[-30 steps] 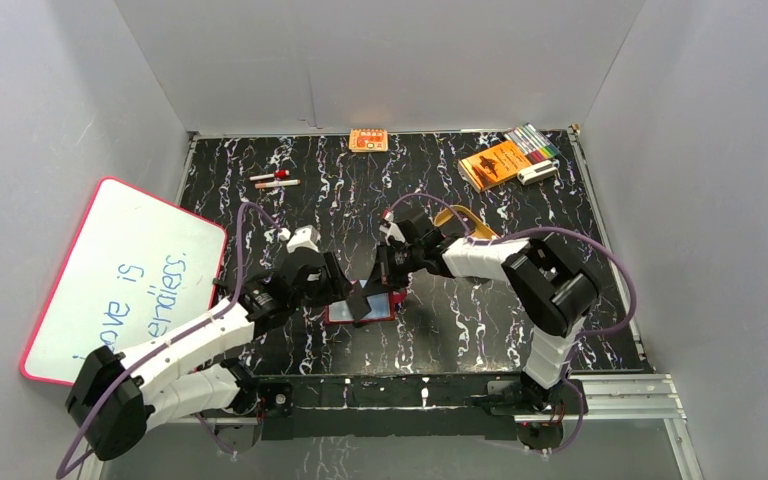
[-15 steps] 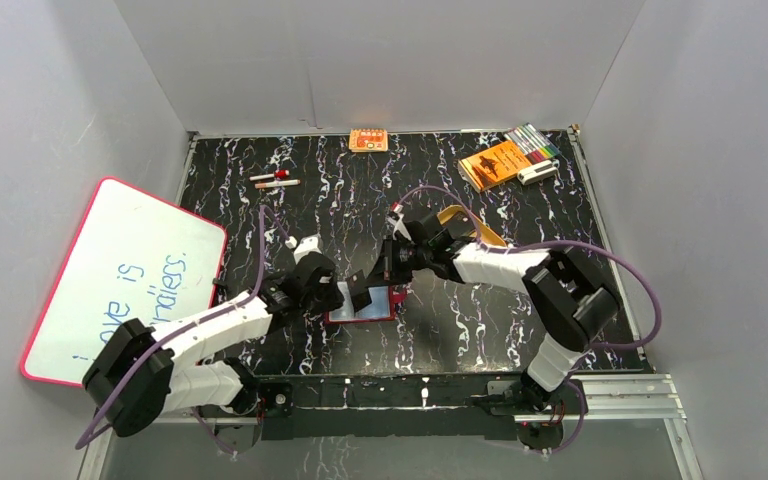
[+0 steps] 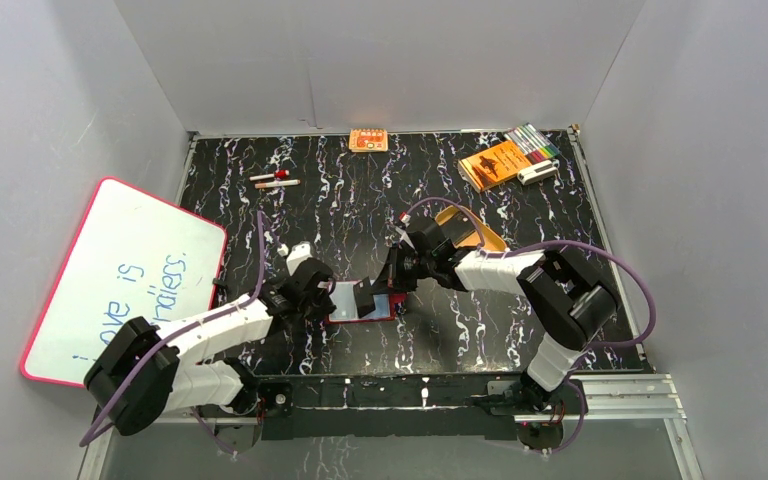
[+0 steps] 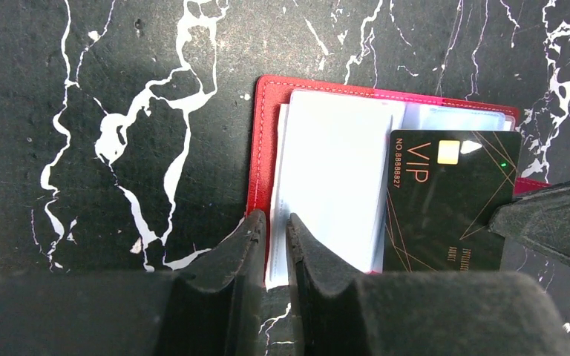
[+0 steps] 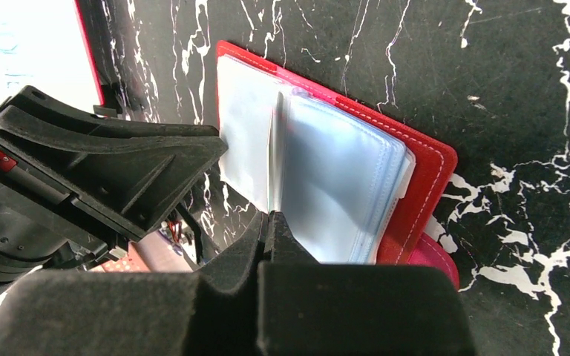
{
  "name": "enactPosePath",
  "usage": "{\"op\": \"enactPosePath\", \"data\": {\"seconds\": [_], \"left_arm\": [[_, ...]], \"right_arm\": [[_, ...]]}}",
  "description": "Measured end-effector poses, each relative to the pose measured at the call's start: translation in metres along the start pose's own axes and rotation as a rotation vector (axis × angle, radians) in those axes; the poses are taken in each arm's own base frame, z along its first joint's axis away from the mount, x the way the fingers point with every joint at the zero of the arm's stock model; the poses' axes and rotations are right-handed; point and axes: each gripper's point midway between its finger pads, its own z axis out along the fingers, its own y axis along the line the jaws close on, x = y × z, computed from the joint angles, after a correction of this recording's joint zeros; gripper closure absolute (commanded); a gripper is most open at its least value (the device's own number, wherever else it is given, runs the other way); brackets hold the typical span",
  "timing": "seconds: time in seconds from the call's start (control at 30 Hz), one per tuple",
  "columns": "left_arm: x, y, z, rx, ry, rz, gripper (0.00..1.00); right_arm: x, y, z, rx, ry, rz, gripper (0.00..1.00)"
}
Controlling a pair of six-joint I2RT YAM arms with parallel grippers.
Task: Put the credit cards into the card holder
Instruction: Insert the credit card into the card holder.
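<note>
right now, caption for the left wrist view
Left gripper pinches the open red card holder; black VIP card overlaps its sleeves

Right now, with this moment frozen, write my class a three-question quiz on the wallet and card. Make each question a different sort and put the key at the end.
1. True or false: the card lies well clear of the wallet.
2. The left gripper is: A shut on the wallet's edge; B wide open above it; C out of every view.
3. Fill in: the big word printed on the card is ___.
Key: 1 false, the card sits over the open wallet's sleeves; 2 A; 3 VIP.
</note>
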Motion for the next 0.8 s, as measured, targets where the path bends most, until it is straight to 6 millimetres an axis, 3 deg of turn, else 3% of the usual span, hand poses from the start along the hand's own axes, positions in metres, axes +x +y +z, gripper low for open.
{"op": "enactPosePath", "data": {"seconds": [0.53, 0.8], "left_arm": [[-0.004, 0.007, -0.006, -0.024, -0.029, -0.028, 0.82], [-0.003, 0.018, -0.007, -0.063, -0.035, -0.041, 0.82]], "right_arm": [[0.000, -0.001, 0.000, 0.005, 0.000, 0.021, 1.00], [0.010, -0.012, 0.000, 0.030, 0.022, 0.046, 1.00]]}}
